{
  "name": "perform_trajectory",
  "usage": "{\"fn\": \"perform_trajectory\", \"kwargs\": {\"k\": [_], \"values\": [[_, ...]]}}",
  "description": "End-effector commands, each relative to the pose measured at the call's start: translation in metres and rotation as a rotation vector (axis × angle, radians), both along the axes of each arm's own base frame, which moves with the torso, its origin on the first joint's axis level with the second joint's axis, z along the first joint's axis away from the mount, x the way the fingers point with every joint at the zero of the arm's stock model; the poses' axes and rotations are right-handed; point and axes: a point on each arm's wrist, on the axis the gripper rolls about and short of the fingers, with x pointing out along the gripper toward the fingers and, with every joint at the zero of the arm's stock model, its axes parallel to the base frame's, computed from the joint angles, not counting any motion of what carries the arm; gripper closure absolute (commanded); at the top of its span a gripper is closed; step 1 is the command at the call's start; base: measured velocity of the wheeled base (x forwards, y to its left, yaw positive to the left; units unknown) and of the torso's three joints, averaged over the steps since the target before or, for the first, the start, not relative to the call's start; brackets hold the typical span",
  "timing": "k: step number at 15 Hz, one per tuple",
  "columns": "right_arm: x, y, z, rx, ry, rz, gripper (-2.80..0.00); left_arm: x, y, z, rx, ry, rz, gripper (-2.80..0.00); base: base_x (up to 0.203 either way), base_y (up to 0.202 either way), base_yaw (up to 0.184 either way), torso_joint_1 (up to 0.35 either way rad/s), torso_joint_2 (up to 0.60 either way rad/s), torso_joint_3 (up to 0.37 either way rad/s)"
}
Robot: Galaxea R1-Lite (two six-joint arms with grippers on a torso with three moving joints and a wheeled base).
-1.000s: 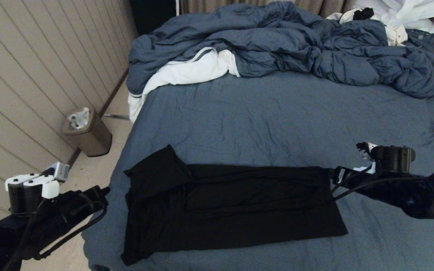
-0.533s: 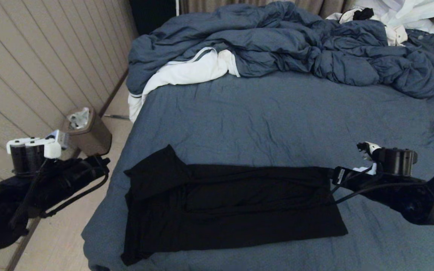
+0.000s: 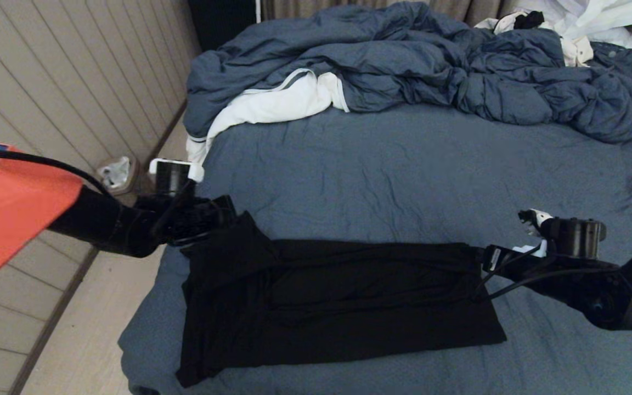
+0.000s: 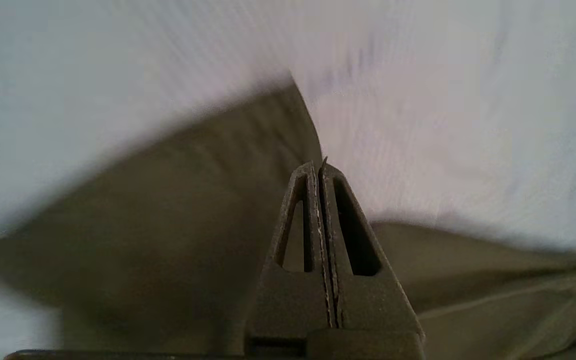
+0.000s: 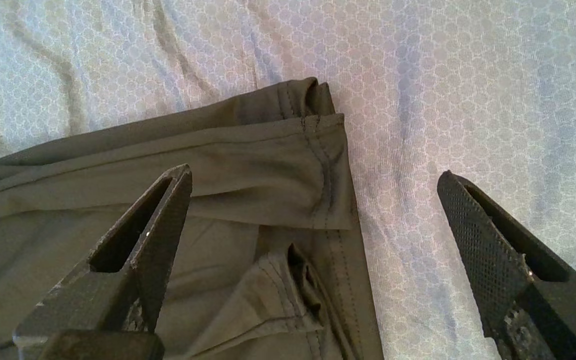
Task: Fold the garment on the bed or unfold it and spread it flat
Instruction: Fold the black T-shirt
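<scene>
i am seeing the garment point(image 3: 327, 302) lying folded into a long black band on the bed point(image 3: 404, 164), near the front edge. my left gripper point(image 4: 320, 170) is sitting at the shirt's far left corner with its 2 fingers pressed tight together, pinching nothing. my right gripper point(image 5: 313, 210) is hanging just over the shirt's right end, its 2 fingers spread wide, 1 over the cloth and 1 over the sheet. the duvet point(image 3: 431, 66) is lying bunched at the far end.

We see dim, flat, bluish room light from head view; left wrist view smeared by motion blur; right wrist view sharp, evenly lit.
</scene>
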Motion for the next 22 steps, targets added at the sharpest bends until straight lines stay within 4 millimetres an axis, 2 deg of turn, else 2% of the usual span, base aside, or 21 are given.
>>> {"fn": "perform_trajectory", "kwargs": {"k": [1, 2, 3, 8, 13, 14, 15, 18, 22], "values": [[0.000, 0.000, -0.001, 0.001, 0.000, -0.001, -2.80, 0.026, -0.030, -0.038, 0.068, 0.078, 0.026, 0.00, 0.000, 0.000, 0.000, 0.000, 0.00, 0.000], [0.000, 0.000, 0.000, 0.001, -0.001, -0.001, -2.80, 0.034, -0.039, -0.045, 0.102, 0.076, 0.069, -1.89, 0.000, 0.000, 0.000, 0.000, 0.00, 0.000], [-0.001, 0.000, 0.000, 0.001, -0.003, -0.001, -2.80, 0.038, -0.046, -0.049, 0.126, 0.080, 0.090, -2.80, 0.000, 0.000, 0.000, 0.000, 0.00, 0.000], [-0.001, -0.001, 0.000, 0.001, -0.003, -0.002, -2.80, 0.060, -0.061, -0.056, 0.166, 0.059, 0.157, -2.80, 0.000, 0.000, 0.000, 0.000, 0.00, 0.000], [0.000, -0.001, -0.001, 0.002, 0.000, -0.001, -2.80, 0.067, -0.064, -0.056, 0.163, 0.047, 0.165, -2.80, 0.000, 0.000, 0.000, 0.000, 0.00, 0.000], [0.000, -0.001, -0.001, 0.000, 0.000, 0.000, -2.80, 0.067, -0.064, -0.055, 0.164, 0.043, 0.173, -1.87, 0.000, 0.000, 0.000, 0.000, 0.00, 0.000], [0.000, -0.001, -0.001, 0.000, 0.000, 0.000, -2.80, 0.067, -0.063, -0.053, 0.172, 0.032, 0.195, 0.00, 0.000, 0.000, 0.000, 0.000, 0.00, 0.000], [0.000, -0.001, -0.001, 0.001, 0.000, -0.001, -2.80, 0.065, -0.061, -0.042, 0.168, 0.010, 0.230, 0.00, 0.000, 0.000, 0.000, 0.000, 0.00, 0.000], [-0.001, -0.001, 0.000, 0.001, -0.003, -0.001, -2.80, 0.064, -0.060, -0.040, 0.185, -0.001, 0.269, 0.00, 0.000, 0.000, 0.000, 0.000, 0.00, 0.000]]}}
